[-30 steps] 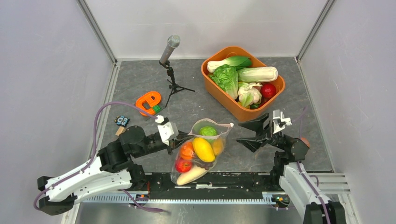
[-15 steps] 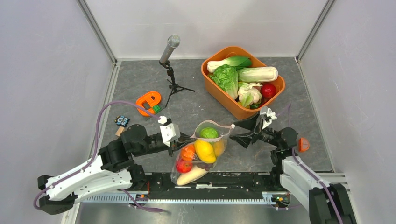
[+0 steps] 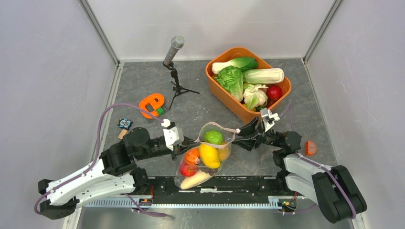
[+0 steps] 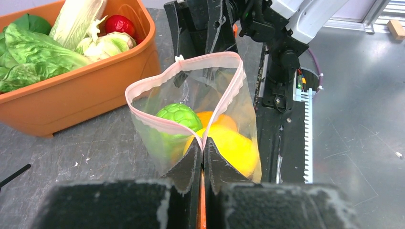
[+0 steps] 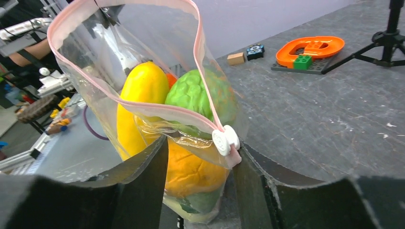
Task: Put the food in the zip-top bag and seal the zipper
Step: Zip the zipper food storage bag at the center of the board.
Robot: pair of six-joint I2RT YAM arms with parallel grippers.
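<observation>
At 6 o'clock the zip-top bag [image 3: 226, 132] stands on our grey tabletop [image 3: 143, 81], food [image 3: 208, 153] inside, zipper [image 5: 181, 116] gaping. Our left end effector [image 4: 201, 145] pinches its 9 o'clock rim. The right end effector [image 5: 200, 143] straddles the 3 o'clock corner, unclamped. Bare surface lies toward 10 o'clock. The orange tub [image 3: 224, 98] sits at 1 o'clock, near the far wall.

The bag [image 3: 203, 157] fills the gap between my grippers: my left gripper [image 4: 201, 145] pinches its left rim, and my right gripper [image 5: 200, 145] straddles the right corner with fingers spread and little slack. The orange tub [image 3: 223, 98] stands just behind my right gripper and blocks that way. Farther back on my left stand a microphone tripod [image 3: 179, 89], an orange toy [image 3: 152, 104] and a small board [image 3: 125, 123]. Between tripod and tub a bare lane of table [image 3: 200, 107] runs back. The rail [image 3: 239, 183] hems the near side.
</observation>
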